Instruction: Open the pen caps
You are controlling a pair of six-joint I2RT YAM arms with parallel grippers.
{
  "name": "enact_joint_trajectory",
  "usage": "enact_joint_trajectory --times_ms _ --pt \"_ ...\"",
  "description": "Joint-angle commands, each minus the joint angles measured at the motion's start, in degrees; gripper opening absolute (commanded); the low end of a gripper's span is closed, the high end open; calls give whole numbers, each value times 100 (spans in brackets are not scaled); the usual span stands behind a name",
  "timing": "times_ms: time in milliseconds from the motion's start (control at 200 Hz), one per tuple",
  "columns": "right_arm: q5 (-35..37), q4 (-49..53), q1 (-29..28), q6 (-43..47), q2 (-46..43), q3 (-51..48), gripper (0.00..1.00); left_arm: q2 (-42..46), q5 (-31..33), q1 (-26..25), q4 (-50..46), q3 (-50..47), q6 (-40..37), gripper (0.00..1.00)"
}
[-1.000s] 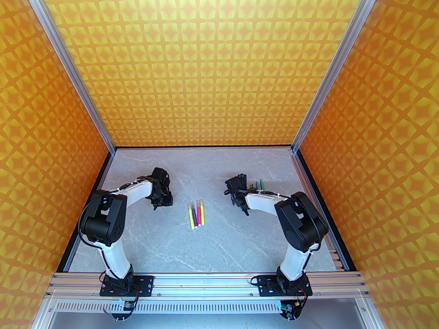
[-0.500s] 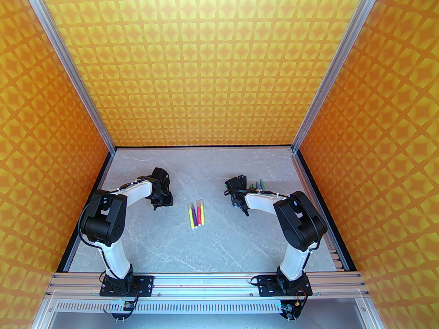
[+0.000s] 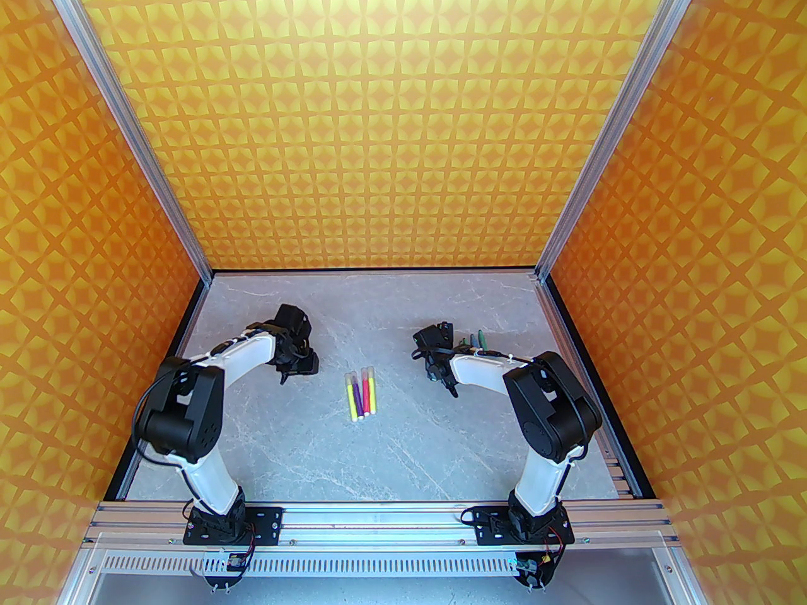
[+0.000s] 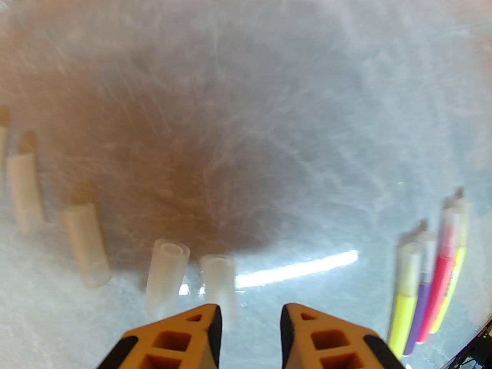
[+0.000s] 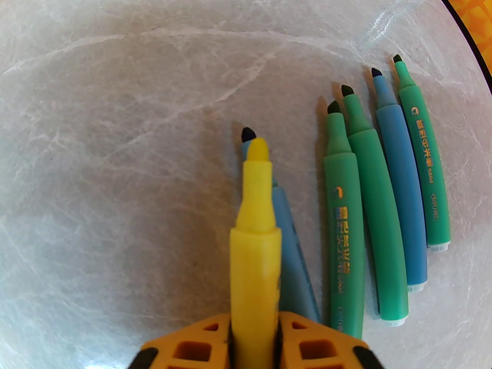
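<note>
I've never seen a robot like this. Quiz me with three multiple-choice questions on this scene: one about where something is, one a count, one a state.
1. Where do the four capped pens lie?
A. in the middle of the table
B. at its far edge
C. at its near edge

2. How many green pens lie uncapped near the right gripper?
A. one
B. three
C. six

3. The yellow pen in that gripper is:
A. capped
B. uncapped
C. snapped in two

Answers:
1 A: the top view shows them side by side at the centre.
2 B: the right wrist view shows three green barrels with bare tips.
3 B: its yellow tip is bare.
</note>
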State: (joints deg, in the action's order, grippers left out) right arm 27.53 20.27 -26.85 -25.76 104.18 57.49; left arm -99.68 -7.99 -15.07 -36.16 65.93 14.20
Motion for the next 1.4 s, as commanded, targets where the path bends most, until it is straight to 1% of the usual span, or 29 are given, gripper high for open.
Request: enact_joint_trajectory --times_ms 0,85,155,190,390,505,555,705,815,1035,1160,1220,1395 --pt "-123 83 25 111 -190 134 26 312 -15 -31 104 -153 -66 38" --pt "-118 114 29 143 -209 139 27 506 -111 -32 225 -257 -67 43" --pt "-154 142 26 173 -267 131 27 688 -190 -26 341 -351 -73 48" --pt "-224 148 30 199 -311 118 30 788 -232 -16 427 -417 -77 51" --pt "-975 107 7 549 -776 25 39 1270 -314 56 840 -757 -163 65" --pt "-1275 276 -11 687 -996 103 43 1479 -322 92 1164 -966 -141 68" --pt "-1378 396 -51 763 -1071 173 45 1558 -318 107 1331 -1068 -117 72" --pt "-1457 798 -323 892 -1212 440 49 1868 -350 127 1812 -1422 -91 79" --pt "-1497 984 -593 856 -1274 538 50 2111 -379 150 1982 -1624 -125 83" --pt "-1953 1073 -1013 612 -1246 549 51 2525 -387 256 2320 -2060 -93 85" --pt "-2104 1119 -1189 450 -1140 571 51 2693 -388 303 2512 -2270 -122 85" --pt "-2197 1107 -1240 344 -1082 571 51 2730 -388 303 2549 -2320 -178 88" --pt "-2443 927 -1424 4 -881 517 51 2806 -391 311 2548 -2387 -335 89"
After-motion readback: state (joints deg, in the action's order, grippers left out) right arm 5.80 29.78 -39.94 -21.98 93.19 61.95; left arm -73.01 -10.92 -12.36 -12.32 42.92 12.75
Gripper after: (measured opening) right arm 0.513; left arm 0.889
